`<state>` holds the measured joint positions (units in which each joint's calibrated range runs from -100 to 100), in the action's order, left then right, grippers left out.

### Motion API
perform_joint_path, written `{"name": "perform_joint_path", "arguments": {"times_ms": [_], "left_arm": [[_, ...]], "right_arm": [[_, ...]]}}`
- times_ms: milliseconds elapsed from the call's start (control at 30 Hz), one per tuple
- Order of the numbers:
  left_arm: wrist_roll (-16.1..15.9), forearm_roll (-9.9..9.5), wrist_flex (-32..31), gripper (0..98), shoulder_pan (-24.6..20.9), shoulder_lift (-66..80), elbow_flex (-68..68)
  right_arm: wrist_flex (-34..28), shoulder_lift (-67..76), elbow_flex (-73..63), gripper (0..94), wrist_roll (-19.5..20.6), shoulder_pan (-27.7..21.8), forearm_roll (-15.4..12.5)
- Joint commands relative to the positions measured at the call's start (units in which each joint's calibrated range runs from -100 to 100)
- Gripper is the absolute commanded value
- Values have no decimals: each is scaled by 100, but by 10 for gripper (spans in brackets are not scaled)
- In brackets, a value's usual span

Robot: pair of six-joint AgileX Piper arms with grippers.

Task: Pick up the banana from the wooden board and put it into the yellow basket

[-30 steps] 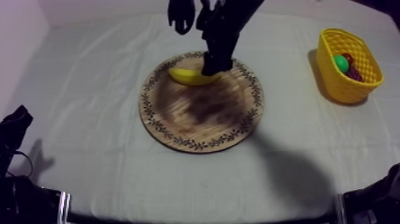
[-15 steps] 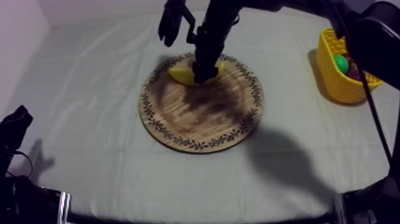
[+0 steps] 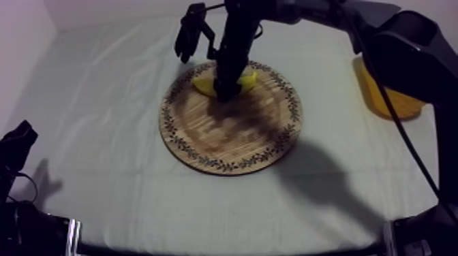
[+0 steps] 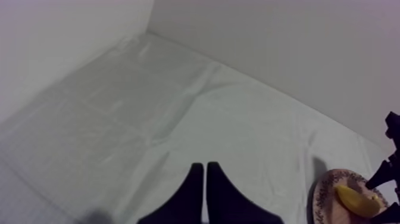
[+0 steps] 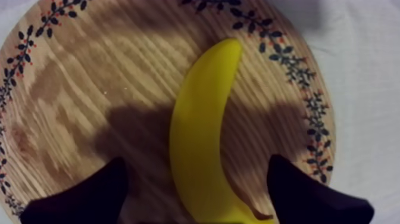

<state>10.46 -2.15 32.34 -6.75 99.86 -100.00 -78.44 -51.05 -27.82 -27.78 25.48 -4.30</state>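
Your right tool [image 5: 195,192] has settled lower, standing apart astride banana [image 5: 202,137] on wooden board [image 5: 71,89]. Step: grasping. Next: clamp, then lift. Left tool [image 4: 204,179]: together, idle.

The right arm [image 3: 388,41] extended in from the upper right, the right gripper [image 3: 225,90] pointing down with fingers spread wide. The left gripper [image 4: 205,176] rested low, fingers together.

banana [image 5: 199,131]: 1 | wooden board [image 3: 232,139]: 1 | yellow basket [image 3: 401,103]: 1 | cloth-covered table [image 3: 102,136]: 1
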Motion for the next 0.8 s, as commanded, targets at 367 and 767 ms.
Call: {"name": "perform_joint_path", "arguments": {"times_ms": [367,767], "left_arm": [[2,3,0,1,-2,-4,0],[2,3,0,1,-2,-4,0]], "right_arm": [[-52,-237,11,572,-34,53,56],[-46,-224,96,108,-95,30,36]]}}
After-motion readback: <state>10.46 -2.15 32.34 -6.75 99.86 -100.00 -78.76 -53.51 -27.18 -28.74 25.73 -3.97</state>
